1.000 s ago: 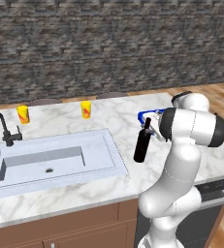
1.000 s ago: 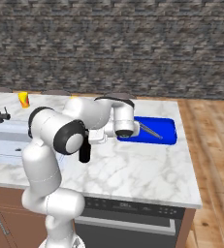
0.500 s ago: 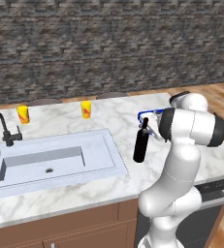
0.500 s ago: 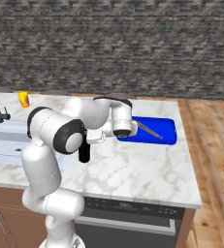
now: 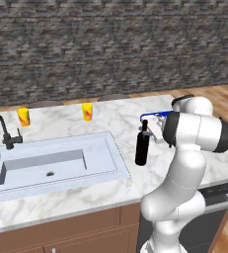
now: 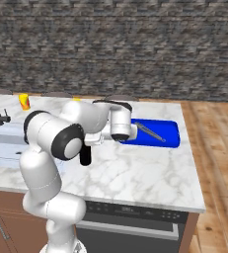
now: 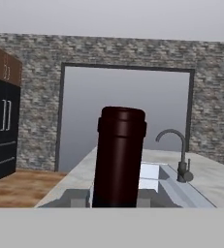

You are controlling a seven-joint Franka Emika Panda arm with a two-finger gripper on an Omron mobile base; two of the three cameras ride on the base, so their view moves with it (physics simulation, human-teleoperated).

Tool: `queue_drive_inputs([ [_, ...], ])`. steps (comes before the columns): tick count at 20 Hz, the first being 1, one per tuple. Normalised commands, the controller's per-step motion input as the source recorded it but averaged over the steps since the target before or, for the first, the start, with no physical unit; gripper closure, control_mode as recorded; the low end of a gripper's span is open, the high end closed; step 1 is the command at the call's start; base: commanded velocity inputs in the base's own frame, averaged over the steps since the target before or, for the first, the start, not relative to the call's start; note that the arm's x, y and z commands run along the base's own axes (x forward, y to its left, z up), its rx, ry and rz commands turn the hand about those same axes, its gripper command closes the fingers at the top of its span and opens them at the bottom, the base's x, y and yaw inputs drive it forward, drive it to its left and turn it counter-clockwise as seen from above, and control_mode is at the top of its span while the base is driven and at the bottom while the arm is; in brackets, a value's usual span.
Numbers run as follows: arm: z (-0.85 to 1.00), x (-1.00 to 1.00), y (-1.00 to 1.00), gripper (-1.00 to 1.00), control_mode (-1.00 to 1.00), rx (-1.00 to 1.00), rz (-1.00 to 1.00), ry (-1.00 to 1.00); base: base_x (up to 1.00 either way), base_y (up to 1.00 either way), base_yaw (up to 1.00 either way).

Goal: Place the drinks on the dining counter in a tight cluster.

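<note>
tool (image 5: 147,129) grips upright wine bottle (image 5: 141,148)

wine bottle (image 6: 86,157) mostly behind arm; sink (image 5: 51,165) cut by left edge

We see two yellow cups (image 5: 23,116) (image 5: 87,111) standing apart near the stone wall (image 5: 110,49), and a blue tray (image 6: 157,133) holding a utensil (image 6: 150,132).

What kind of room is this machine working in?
Most likely a kitchen: a marble counter with a built-in sink and black faucet, brown cabinets beneath, and a dark bottle standing on top.
</note>
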Motion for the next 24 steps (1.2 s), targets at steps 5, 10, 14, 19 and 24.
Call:
queue_drive_inputs([
  [5,-0.22,0.03,-0.01,-1.00,-1.00,-0.03,0.00,0.04,0.00,0.00,0.00],
  [10,-0.02,0.02,0.00,-1.00,-1.00,0.00,0.00,0.01,0.00,0.00,0.00],
  [14,0.00,0.00,0.00,-1.00,-1.00,0.00,0.00,0.01,0.00,0.00,0.00],
  [19,0.00,0.02,0.00,-1.00,-1.00,0.00,0.00,0.04,0.00,0.00,0.00],
  [24,0.01,0.00,-0.09,-1.00,-1.00,0.00,0.00,0.04,0.00,0.00,0.00],
])
